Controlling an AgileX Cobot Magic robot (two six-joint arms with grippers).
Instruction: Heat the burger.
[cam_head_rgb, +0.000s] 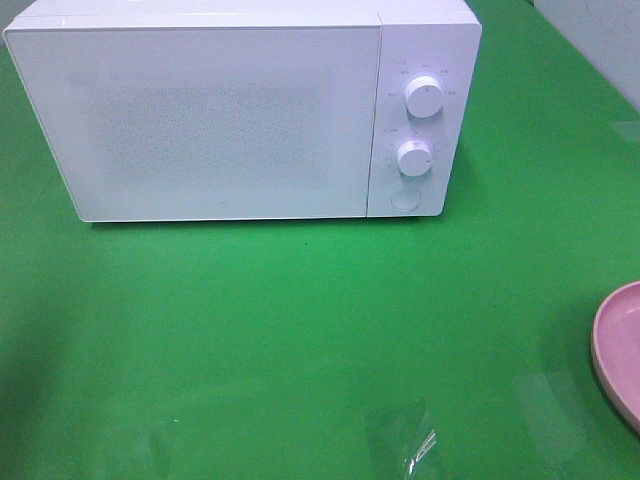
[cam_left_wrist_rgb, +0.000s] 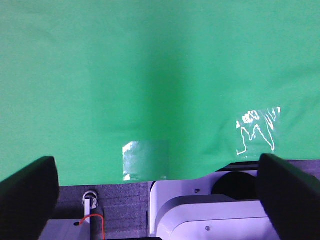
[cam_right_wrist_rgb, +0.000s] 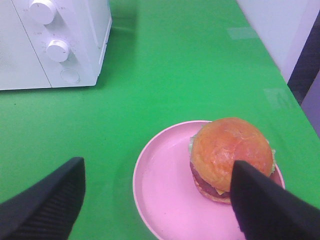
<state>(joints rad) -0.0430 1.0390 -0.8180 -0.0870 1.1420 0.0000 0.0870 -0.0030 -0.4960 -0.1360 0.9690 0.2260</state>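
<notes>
The burger (cam_right_wrist_rgb: 231, 157) sits on its pink plate (cam_right_wrist_rgb: 165, 192) on the green tabletop (cam_head_rgb: 300, 330), off to the microwave's (cam_head_rgb: 200, 110) knob side, its door shut, with the right pincer (cam_right_wrist_rgb: 157, 200) wide above the plate, apparently to grasp it, and the left pincer (cam_left_wrist_rgb: 155, 192) wide and empty.

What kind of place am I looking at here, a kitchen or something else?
Probably a staged test bench rather than a real kitchen: a white microwave stands alone on a plain green tabletop, and a burger sits on a pink plate between a robot arm's open jaws.
</notes>
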